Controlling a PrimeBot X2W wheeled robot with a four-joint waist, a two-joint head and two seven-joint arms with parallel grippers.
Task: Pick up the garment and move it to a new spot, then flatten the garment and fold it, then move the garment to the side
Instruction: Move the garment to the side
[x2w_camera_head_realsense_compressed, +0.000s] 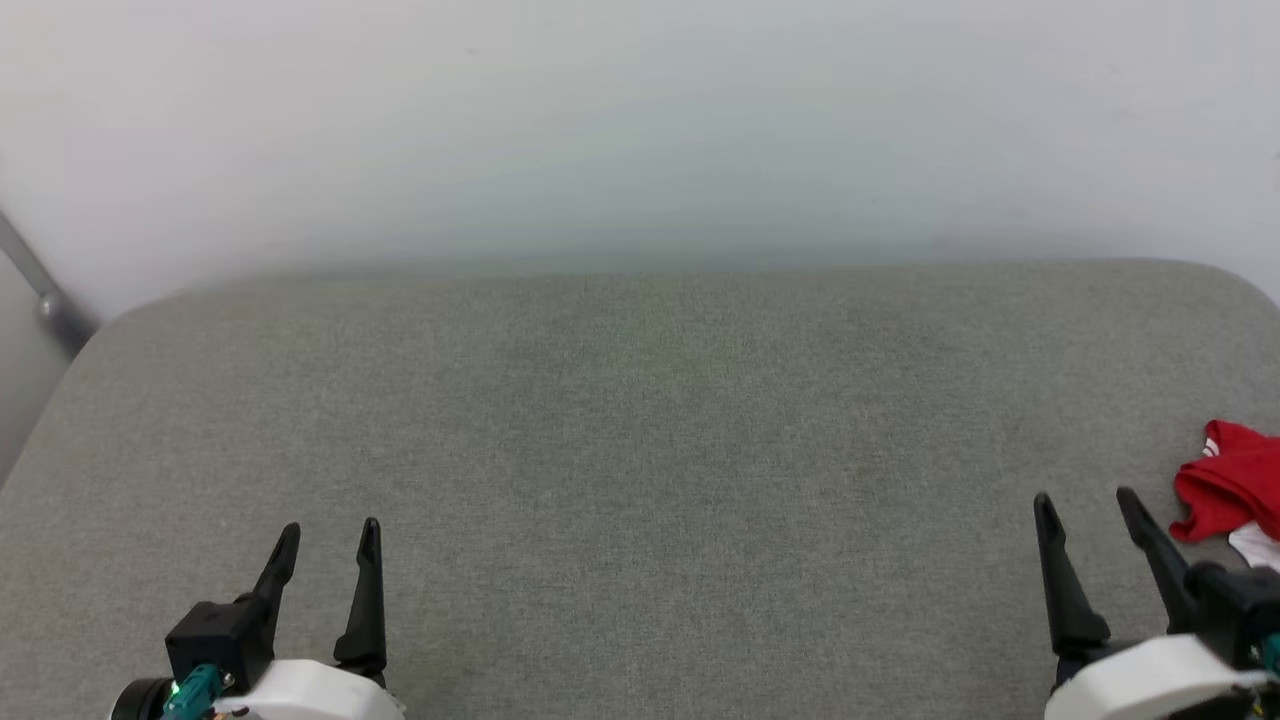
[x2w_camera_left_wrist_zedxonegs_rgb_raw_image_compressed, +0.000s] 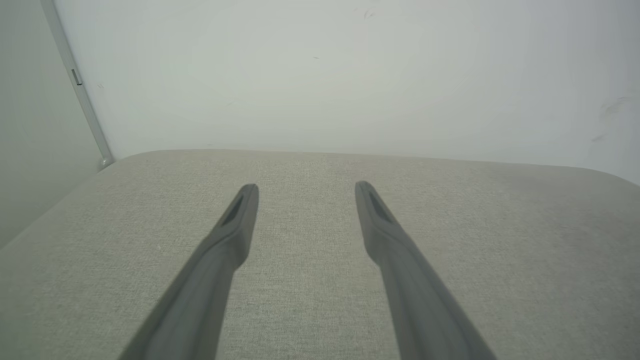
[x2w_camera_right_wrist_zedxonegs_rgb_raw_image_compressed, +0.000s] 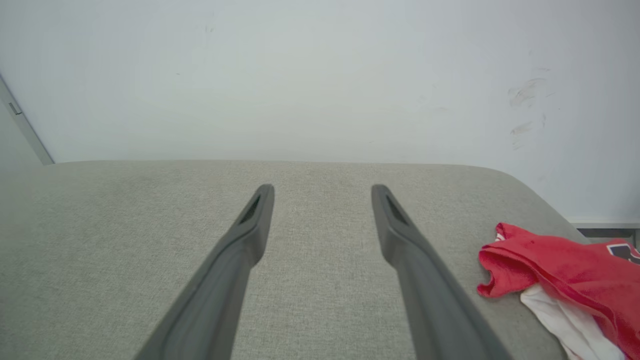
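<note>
the garment (x2w_camera_head_realsense_compressed: 1228, 482) lies crumpled in a small heap at the far right edge of the grey padded surface (x2w_camera_head_realsense_compressed: 640, 420), and the border of the head view cuts it. it is red, with a piece of white cloth coming out under the red folds, and in the right wrist view a bit of dark lettering with a white outline shows at its right end. the right gripper (x2w_camera_head_realsense_compressed: 1083, 496) is just to the left of the heap, near but apart. its outer finger (x2w_camera_right_wrist_zedxonegs_rgb_raw_image_compressed: 407, 260) points past the cloth without touching it. its two fingers are spread wide, released, with bare grey fabric between them. the left gripper (x2w_camera_head_realsense_compressed: 330, 525) is at the other side of the surface, well apart from the garment, its fingers also spread wide and grasping no thing. both grippers point toward the pale wall (x2w_camera_head_realsense_compressed: 640, 120) behind the surface.
</note>
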